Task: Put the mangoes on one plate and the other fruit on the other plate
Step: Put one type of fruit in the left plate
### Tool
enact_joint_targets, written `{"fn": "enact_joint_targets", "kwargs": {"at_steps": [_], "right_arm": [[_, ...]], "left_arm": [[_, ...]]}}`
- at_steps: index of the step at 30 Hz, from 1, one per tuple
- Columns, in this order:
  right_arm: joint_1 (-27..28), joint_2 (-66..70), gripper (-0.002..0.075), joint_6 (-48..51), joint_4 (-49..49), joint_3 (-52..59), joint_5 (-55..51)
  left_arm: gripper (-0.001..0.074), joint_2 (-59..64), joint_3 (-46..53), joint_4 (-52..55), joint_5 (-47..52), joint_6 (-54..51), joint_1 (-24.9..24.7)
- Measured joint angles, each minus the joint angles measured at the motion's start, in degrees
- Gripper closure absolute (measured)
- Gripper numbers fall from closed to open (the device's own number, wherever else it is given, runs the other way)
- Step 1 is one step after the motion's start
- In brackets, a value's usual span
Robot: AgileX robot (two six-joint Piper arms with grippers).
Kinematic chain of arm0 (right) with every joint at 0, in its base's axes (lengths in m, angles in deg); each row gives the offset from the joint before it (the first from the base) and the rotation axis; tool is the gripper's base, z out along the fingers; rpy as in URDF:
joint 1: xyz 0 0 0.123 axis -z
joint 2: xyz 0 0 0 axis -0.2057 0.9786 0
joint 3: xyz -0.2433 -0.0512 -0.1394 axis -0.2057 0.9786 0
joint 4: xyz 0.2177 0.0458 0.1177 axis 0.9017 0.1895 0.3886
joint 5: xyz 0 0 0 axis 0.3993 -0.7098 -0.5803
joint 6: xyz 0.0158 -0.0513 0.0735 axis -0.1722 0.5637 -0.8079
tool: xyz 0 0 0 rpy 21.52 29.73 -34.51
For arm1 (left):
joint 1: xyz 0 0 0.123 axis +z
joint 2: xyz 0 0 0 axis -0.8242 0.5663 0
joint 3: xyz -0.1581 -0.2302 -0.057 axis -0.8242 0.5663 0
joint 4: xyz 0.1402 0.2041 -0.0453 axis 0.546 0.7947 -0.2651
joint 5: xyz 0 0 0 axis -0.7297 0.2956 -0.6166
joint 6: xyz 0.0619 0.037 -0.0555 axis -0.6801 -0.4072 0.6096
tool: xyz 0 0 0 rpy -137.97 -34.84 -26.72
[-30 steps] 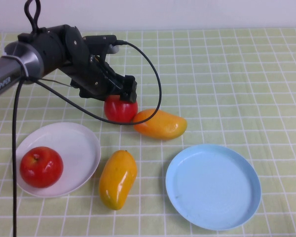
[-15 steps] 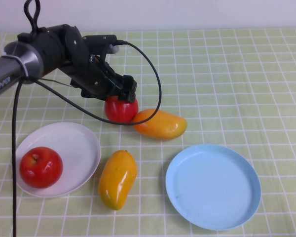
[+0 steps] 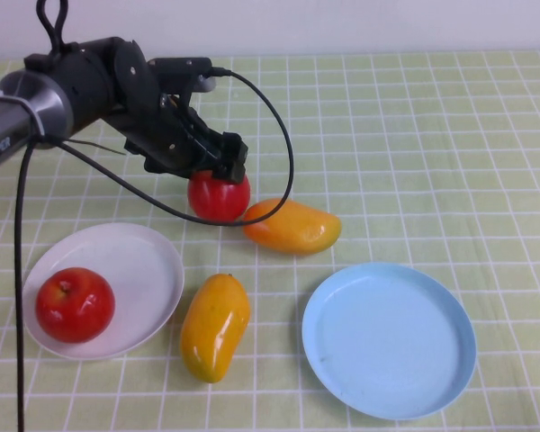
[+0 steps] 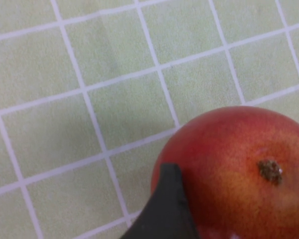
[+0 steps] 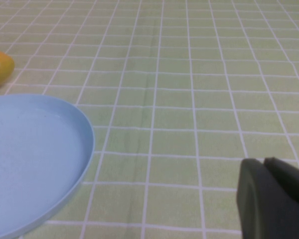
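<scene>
Tabletop test bench (checked cloth (image 3: 432,135))

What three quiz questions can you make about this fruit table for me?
1. Which fruit does the left gripper clamp at the back? A) round shiny red apple B) long orange mango C) banana
2. True or false: the round light blue plastic plate holds a mango.
3. How many apples lie on the round white plate?
Key: 1 A; 2 false, the shut right gripper hovers near its bare rim; 3 one, the other red apple.
</scene>
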Motion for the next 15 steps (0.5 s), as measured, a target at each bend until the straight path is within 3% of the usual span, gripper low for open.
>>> {"fn": "enact_joint_targets", "kwargs": {"at_steps": [15], "right_arm": [[0.0,0.0,0.0742,0.0,0.0,0.0,0.0]], "left_arm": [[0.0186,-12.2,3.3,9.2,10.4,0.0,0.0]]}}
